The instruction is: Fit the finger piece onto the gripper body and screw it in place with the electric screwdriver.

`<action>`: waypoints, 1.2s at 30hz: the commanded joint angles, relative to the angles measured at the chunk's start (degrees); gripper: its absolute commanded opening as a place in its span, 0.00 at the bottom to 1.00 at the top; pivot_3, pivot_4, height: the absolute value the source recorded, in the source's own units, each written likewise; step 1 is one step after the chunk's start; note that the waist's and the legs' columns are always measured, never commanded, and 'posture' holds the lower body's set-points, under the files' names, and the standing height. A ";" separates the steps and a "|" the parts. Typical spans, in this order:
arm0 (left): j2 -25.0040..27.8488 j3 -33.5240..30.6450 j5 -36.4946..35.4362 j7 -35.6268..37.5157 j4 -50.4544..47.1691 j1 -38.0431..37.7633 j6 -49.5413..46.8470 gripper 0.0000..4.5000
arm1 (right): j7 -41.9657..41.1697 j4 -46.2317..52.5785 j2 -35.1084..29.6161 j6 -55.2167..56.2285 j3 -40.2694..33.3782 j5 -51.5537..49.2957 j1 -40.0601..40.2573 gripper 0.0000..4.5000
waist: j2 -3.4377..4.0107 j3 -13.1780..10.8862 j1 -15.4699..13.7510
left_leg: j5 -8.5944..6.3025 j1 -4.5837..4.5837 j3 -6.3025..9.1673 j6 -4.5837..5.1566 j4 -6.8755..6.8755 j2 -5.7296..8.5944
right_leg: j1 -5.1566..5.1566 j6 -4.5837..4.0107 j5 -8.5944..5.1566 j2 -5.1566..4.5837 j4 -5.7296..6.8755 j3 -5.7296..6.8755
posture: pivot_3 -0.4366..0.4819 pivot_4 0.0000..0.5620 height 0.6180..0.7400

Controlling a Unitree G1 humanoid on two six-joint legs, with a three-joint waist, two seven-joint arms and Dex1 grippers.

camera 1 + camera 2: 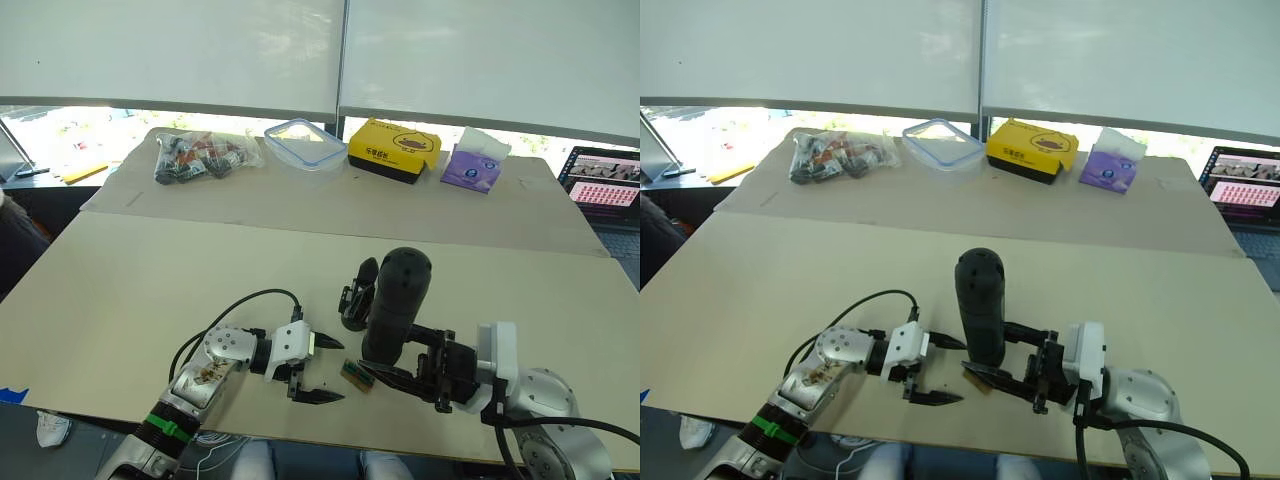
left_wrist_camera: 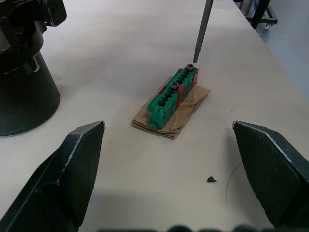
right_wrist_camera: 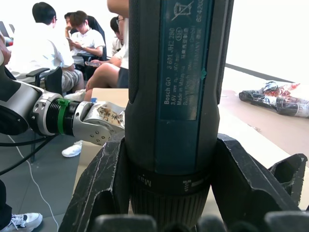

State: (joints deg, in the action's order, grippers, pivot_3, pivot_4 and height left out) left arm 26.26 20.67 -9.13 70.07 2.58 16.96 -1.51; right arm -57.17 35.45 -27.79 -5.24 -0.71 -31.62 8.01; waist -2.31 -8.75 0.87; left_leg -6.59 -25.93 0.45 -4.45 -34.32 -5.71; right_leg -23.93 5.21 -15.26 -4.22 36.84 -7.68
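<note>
Head views: the right gripper clamps the upright electric screwdriver just beside the gripper body; the left gripper is spread open near the green block. Left wrist view: the screwdriver's bit hovers just short of that block's far screw. Right wrist view: both fingers squeeze the screwdriver barrel

Printed on the dark label of the electric screwdriver — "Bosch GO", then "3 601 JH2 280" and "3.6V". Beside these, a crossed-out bin sign and a number ending "62420" — smaller print illegible. Nothing legible on the yellow box.
</note>
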 commanded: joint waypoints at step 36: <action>0.34 1.76 0.25 -1.32 -2.18 -2.45 -2.10 1.00 | 0.06 -0.36 -1.12 1.84 0.59 -0.42 -2.39 0.43 | 0.02 0.01 0.06 | -0.03 0.63 0.00 -0.03 0.06 0.01 | 0.68 0.01 -0.19 -0.03 -0.10 0.00 | 0.48 0.27 1.00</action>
State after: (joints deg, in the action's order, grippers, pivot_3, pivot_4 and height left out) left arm 26.52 21.18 -9.12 68.56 0.89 15.49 -2.89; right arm -57.17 33.43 -28.61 -5.23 0.04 -31.55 6.63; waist -2.29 -8.74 0.94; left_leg -6.62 -25.29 0.45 -4.47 -34.25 -5.70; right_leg -23.24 5.21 -15.46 -4.26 36.74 -7.68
